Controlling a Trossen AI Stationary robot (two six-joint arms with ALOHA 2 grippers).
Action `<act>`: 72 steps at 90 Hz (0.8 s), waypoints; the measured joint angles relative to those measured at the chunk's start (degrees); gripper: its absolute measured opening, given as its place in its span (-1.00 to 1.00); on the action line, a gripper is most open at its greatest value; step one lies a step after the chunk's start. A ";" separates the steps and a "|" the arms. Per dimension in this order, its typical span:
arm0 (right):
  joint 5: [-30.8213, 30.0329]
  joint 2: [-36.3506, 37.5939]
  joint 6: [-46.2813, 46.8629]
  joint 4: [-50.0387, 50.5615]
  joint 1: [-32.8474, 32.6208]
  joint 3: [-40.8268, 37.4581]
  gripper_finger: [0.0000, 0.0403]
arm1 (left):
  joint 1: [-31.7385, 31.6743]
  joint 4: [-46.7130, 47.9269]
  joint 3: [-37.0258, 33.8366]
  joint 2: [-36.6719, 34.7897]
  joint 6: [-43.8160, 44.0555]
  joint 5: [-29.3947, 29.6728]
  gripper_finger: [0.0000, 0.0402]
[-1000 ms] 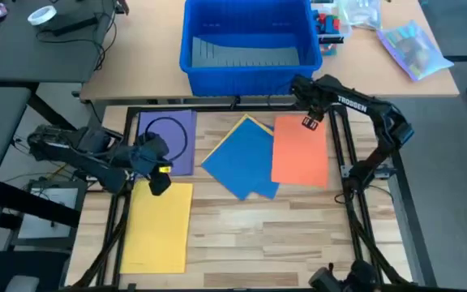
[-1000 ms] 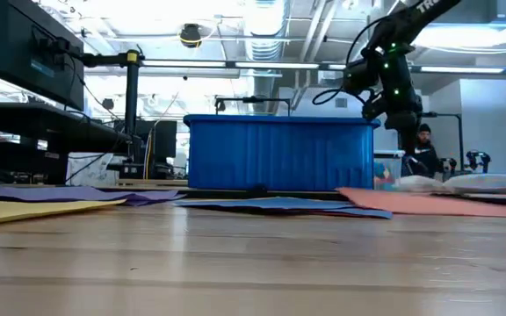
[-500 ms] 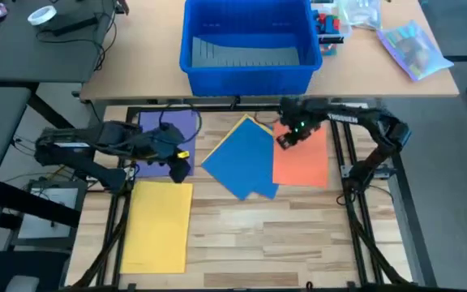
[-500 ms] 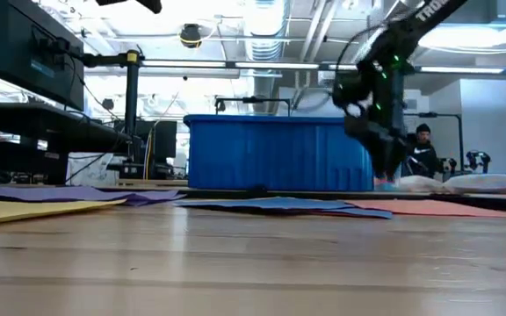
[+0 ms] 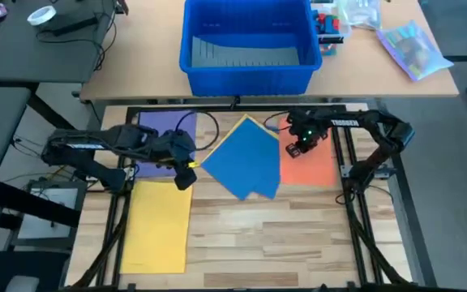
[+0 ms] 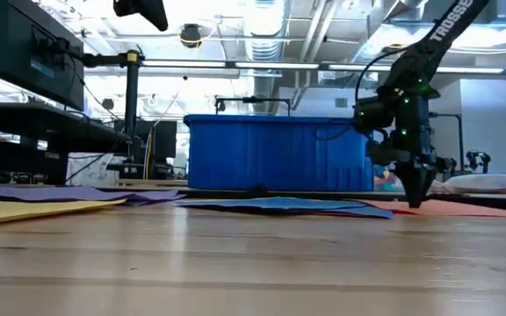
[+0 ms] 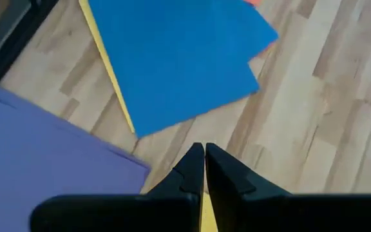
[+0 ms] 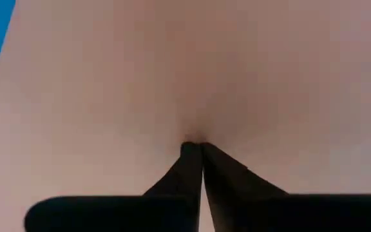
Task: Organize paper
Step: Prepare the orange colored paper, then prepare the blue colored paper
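High view, paper: five coloured sheets lie flat on the wooden table (image 5: 242,235). The purple sheet (image 5: 162,130) sits at the far left, the yellow sheet (image 5: 159,223) just in front of it, and the blue sheet (image 5: 246,161) lies skewed in the middle. A second yellow sheet (image 5: 254,123) peeks from under its far edge. The orange sheet (image 5: 313,169) lies on the right, its left edge lying over the blue one.
High view, arms: the left gripper (image 5: 185,166) hangs where purple and yellow meet. The right gripper (image 5: 293,150) is over the orange sheet's far end.
High view, beyond the table: a blue bin (image 5: 248,42) stands on a separate desk.
Low view: the right gripper (image 6: 416,195) points straight down with its tip at the orange sheet (image 6: 464,207), probably to pin it for sliding.
Left wrist view: the left gripper's fingers (image 7: 187,173) are pressed together with nothing between them, above the table with the purple sheet (image 7: 37,154) beside them and the blue sheet (image 7: 172,58) ahead.
Right wrist view: the right gripper's fingers (image 8: 189,169) are also together and bare, tips touching the orange sheet (image 8: 172,71), which dimples slightly there.
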State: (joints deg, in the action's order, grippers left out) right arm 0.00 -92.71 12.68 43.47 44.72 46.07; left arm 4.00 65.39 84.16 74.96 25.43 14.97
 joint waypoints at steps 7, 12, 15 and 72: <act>-0.59 -0.03 -2.06 0.24 1.22 0.71 -0.98 | -1.11 0.26 0.00 0.02 -2.05 -0.01 -1.00; -0.74 -0.20 -2.61 0.57 1.86 1.41 -0.99 | -1.77 0.35 0.00 0.02 -2.82 -0.01 -1.00; -1.20 -0.25 -2.83 0.40 2.23 1.86 -1.00 | -2.24 0.31 0.00 0.02 -3.17 -0.01 -1.00; 2.26 2.07 2.43 6.17 -4.19 8.49 -1.00 | -3.66 -9.66 -0.03 1.81 -0.80 -1.32 -1.00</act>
State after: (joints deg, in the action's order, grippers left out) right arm 2.26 -90.64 15.11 49.64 40.54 54.56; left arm 0.34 55.73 84.13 76.77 24.63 13.64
